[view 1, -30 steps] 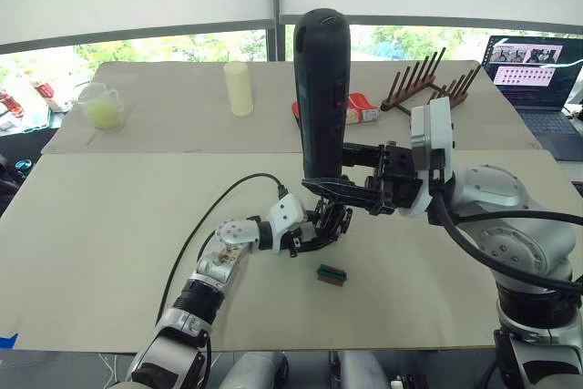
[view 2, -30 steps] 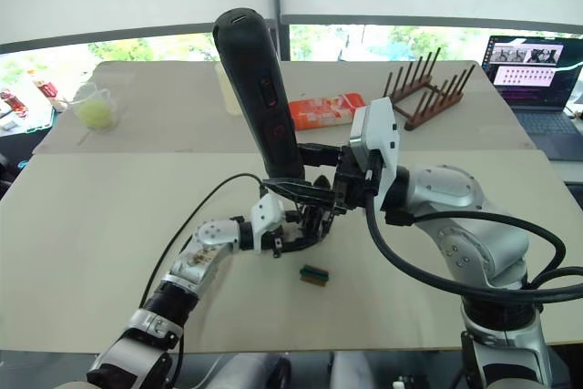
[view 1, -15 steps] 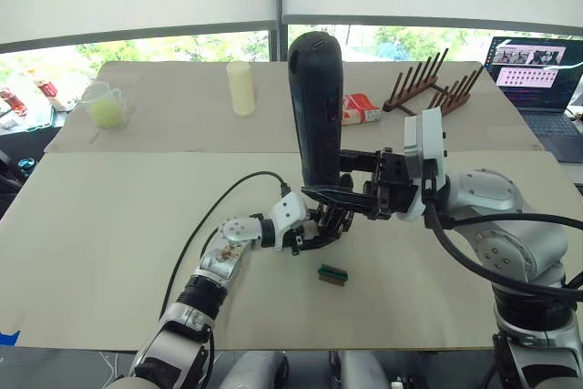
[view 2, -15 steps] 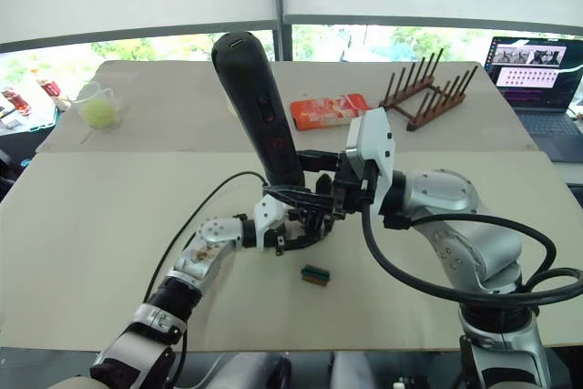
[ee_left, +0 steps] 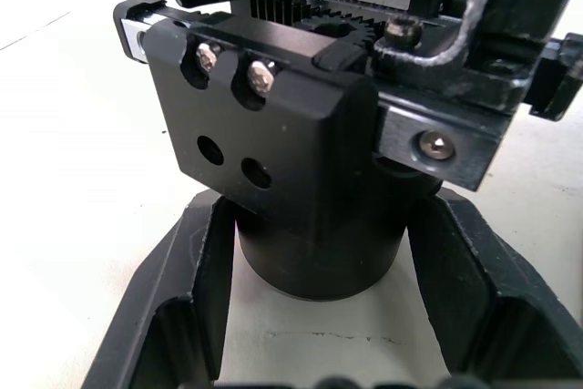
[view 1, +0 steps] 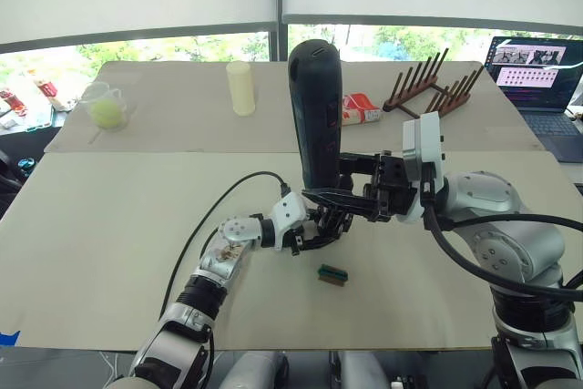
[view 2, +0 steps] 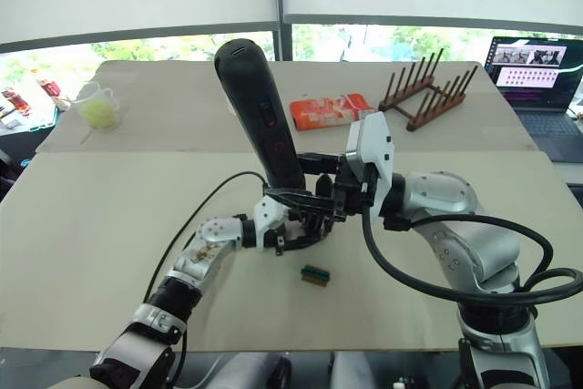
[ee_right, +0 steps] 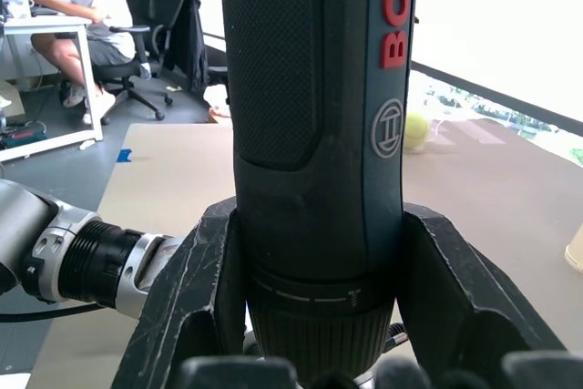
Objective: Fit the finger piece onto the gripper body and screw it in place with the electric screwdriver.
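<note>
While the left gripper is clamping its two black fingers around the round base of the gripper body near the middle of the table, the right gripper is squeezing the lower barrel of the electric screwdriver between its own fingers and holding it directly above that body. The step in hand is looking like the screwing itself: the tool is standing almost upright, its long axis running top to bottom with a slight lean, butt end pointing up and bit end pointing down into the mechanism. Whether the bit is touching a screw is hidden behind the grippers. In the left wrist view, two screws are sitting side by side in the top edge of the blocky part. The finger piece is not standing out clearly among the black parts. Next, I judge, the bit is needing to line up squarely over a screw head and press straight down while the left side is bracing the body against twisting
</note>
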